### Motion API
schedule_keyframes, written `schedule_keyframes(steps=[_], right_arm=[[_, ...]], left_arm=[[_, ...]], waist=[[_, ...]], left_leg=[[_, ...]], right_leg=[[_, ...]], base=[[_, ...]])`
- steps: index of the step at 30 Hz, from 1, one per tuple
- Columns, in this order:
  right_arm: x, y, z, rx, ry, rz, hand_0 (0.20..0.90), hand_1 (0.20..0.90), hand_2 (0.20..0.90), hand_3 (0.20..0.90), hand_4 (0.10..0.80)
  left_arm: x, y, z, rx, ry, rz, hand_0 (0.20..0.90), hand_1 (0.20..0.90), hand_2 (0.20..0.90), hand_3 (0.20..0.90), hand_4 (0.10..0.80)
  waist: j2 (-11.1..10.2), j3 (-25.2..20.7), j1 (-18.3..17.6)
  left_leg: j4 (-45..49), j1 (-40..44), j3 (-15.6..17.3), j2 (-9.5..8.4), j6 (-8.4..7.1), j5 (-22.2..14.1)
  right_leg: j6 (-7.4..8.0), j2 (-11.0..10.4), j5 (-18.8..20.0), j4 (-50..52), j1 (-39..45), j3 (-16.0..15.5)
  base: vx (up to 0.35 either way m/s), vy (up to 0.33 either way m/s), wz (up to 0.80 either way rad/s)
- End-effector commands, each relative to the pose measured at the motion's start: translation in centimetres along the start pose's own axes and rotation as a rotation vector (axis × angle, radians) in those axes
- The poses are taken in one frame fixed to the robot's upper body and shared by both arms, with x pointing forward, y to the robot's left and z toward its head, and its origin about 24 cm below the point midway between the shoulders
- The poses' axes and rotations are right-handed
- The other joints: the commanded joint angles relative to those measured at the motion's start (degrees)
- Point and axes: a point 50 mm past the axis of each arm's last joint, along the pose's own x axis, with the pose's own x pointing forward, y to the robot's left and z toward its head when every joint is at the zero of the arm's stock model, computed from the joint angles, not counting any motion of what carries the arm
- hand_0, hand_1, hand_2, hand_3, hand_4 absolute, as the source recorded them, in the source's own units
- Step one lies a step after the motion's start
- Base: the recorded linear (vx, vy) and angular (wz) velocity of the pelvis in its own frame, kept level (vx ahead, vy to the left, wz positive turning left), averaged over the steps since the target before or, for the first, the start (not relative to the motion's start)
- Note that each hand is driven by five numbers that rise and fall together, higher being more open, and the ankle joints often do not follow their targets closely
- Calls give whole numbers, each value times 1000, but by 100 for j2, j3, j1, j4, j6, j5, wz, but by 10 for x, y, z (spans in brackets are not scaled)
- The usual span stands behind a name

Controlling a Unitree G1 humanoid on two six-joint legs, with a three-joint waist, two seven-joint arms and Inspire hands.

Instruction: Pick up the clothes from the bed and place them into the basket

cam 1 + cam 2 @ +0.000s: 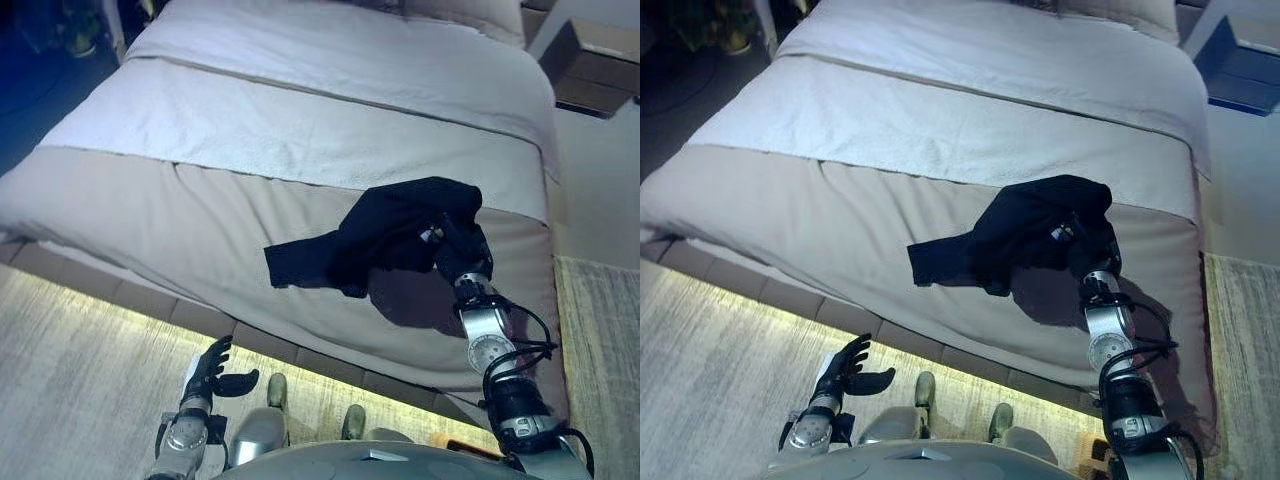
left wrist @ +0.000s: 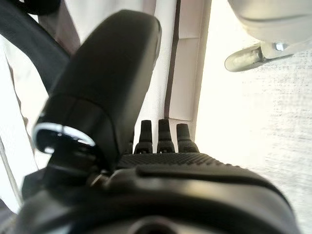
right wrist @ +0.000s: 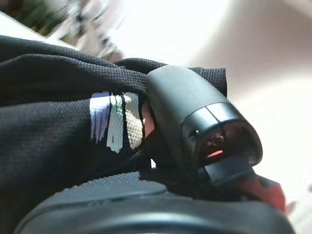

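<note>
A black garment (image 1: pixel 380 235) is lifted a little off the beige bedspread (image 1: pixel 180 220), one end trailing to the left. My right hand (image 1: pixel 457 248) is shut on the garment at its right side; in the right wrist view the thumb (image 3: pixel 195 112) presses the black cloth (image 3: pixel 48 131). My left hand (image 1: pixel 212 372) hangs low by the bed's front edge, fingers straight and empty; the left wrist view shows its thumb (image 2: pixel 107 73) and fingers (image 2: pixel 163 136).
The bed has a white blanket (image 1: pixel 300 120) across its far part. A pale rug (image 1: pixel 80 370) lies in front of the bed. A brown box (image 1: pixel 600 65) stands at the far right beside the bed.
</note>
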Motion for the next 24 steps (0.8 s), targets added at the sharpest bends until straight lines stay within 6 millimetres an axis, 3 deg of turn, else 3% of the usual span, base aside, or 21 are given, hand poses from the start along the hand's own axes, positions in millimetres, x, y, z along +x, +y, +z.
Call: schedule_keyframes(steps=[1, 12, 13, 14, 17, 18, 21, 24], right_arm=[[6, 53, 60, 82, -373, 330, 300, 300, 300, 200, 100], [-14, 88, 106, -53, -596, 504, 300, 300, 300, 200, 100], [-15, 91, 109, -58, -610, 515, 300, 300, 300, 200, 100], [-15, 95, 110, -64, -622, 535, 300, 300, 300, 200, 100], [-12, 100, 112, -53, -659, 565, 300, 300, 300, 200, 100], [-11, 101, 114, -69, -690, 563, 300, 300, 300, 200, 100], [-12, 103, 121, -94, -770, 519, 300, 300, 300, 200, 100], [-22, 100, 133, -175, -871, 412, 300, 300, 300, 200, 100]], left_arm=[[1, 4, -4, 63, -7, -4, 900, 900, 900, 900, 800], [11, -3, 11, 95, -41, -52, 900, 900, 900, 900, 800], [10, -4, 11, 100, -40, -57, 900, 900, 900, 900, 800], [9, -4, 9, 82, -35, -43, 900, 900, 900, 900, 800], [7, -1, 6, 47, -31, -17, 900, 900, 900, 900, 800], [6, 0, 4, 43, -35, -15, 900, 900, 900, 900, 800], [5, -2, 5, 70, -50, -46, 900, 900, 900, 900, 800], [9, -2, 11, 102, -57, -63, 900, 900, 900, 900, 800]], waist=[[70, -760, -122], [-29, -866, -479], [-60, -858, -445], [-90, -839, -372], [-117, -760, -75], [-108, -724, -11], [-44, -686, -1], [32, -679, -121]], left_leg=[[66, 191, 293, 239, -166, -545], [462, 245, 384, 366, -242, -704], [555, 203, 163, 343, -245, -740], [714, 133, -257, 231, -197, -842], [881, -6, -1545, -319, 80, -981], [918, -16, -1725, -442, 158, -1049], [794, 57, -1531, -420, 225, -1086], [459, 173, -1415, -403, 267, -996]], right_leg=[[154, -23, 233, 97, -253, 250], [114, 15, 227, 155, -280, 553], [105, -1, 244, 177, -293, 622], [101, -26, 262, 222, -306, 776], [128, -33, 331, 312, -395, 1353], [152, -44, 334, 325, -425, 1500], [278, -164, 371, 390, -509, 1569], [446, -328, 437, 483, -622, 1601]], base=[[-10, 1, -7], [-5, 0, -14], [33, 58, -17], [17, 82, -34], [-19, 93, -102], [-58, 114, -139], [-63, 184, -144], [-51, 213, -43]])
